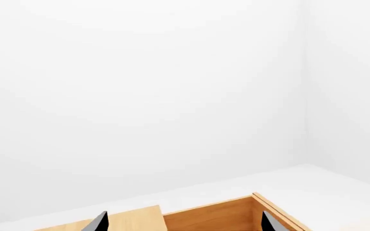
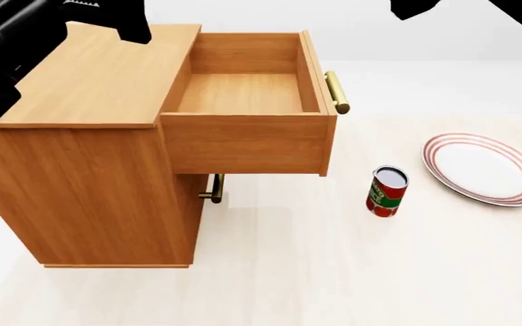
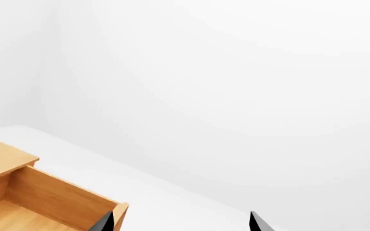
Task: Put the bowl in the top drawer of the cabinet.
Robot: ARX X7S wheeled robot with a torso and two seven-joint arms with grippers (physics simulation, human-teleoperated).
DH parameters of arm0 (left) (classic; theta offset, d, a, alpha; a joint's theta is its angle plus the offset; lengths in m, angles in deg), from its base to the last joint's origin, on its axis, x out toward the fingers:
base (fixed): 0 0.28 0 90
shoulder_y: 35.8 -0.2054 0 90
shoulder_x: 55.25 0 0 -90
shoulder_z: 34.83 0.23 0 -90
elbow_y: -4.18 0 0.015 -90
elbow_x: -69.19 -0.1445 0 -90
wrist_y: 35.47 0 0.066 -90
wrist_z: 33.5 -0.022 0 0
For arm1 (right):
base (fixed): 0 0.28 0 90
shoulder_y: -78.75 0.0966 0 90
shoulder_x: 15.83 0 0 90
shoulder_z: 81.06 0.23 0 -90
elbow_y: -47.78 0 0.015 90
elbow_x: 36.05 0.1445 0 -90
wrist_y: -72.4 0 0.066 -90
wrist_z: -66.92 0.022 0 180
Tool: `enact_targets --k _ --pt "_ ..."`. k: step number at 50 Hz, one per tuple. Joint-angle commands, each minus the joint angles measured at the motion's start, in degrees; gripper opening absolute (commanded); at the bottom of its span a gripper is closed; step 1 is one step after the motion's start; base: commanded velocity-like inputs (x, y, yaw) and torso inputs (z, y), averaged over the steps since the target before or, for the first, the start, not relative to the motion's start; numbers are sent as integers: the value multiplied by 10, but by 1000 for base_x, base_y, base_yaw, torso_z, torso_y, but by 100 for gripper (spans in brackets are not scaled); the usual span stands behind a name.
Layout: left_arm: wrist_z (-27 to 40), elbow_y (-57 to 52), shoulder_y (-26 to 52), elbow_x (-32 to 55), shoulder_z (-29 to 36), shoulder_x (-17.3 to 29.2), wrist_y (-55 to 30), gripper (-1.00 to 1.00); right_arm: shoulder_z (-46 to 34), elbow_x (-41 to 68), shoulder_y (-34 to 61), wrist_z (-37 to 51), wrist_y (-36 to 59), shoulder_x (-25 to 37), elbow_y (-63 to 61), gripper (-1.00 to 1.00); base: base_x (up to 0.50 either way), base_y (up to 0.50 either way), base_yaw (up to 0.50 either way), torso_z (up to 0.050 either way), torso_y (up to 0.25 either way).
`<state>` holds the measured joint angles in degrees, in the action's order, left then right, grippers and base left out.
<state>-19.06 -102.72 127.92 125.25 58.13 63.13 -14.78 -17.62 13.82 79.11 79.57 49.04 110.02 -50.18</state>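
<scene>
The cabinet (image 2: 89, 146) of light brown wood stands on the pale desk (image 2: 315, 272) with its top drawer (image 2: 242, 129) pulled fully out, the brass bar handle (image 2: 336, 92) on its front facing the right side of the head view. The drawer's wooden floor is bare. Beneath it, the smaller brass handle of the lower drawer (image 2: 212, 190) shows in shadow, that drawer shut. The bowl appears in none of the three views.

Just right of the open drawer, a red can (image 2: 387, 191) stands upright with a green band on its label; the writing is too small to read. Further right lies a flat white plate (image 2: 486, 168) ringed with red lines, apart from the can.

The left arm (image 2: 25, 34) looms dark over the cabinet's flat top, and the right arm (image 2: 442, 10) enters at the upper right corner. In the wrist views, the left hand (image 1: 183, 224) shows two dark fingertips spread wide above the drawer's edge, gripping nothing. The right hand (image 3: 181, 222) is likewise spread wide and holds nothing, near the drawer's corner.
</scene>
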Motion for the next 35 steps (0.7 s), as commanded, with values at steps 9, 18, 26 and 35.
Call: enact_targets --k 9,18,26,35 --pt "9 -15 -12 22 -14 6 -6 100 -90 -115 71 -127 -112 -25 254 100 0 0 0 0 0" --pt "52 -60 -48 73 -68 11 -30 100 -134 -179 125 -183 -170 -46 435 100 0 0 0 0 0" --pt "78 -93 -74 111 -97 18 -48 100 -166 -211 150 -214 -174 -44 513 100 0 0 0 0 0" --pt "103 -121 -96 147 -124 23 -58 100 -224 -255 172 -263 -168 -12 550 100 0 0 0 0 0"
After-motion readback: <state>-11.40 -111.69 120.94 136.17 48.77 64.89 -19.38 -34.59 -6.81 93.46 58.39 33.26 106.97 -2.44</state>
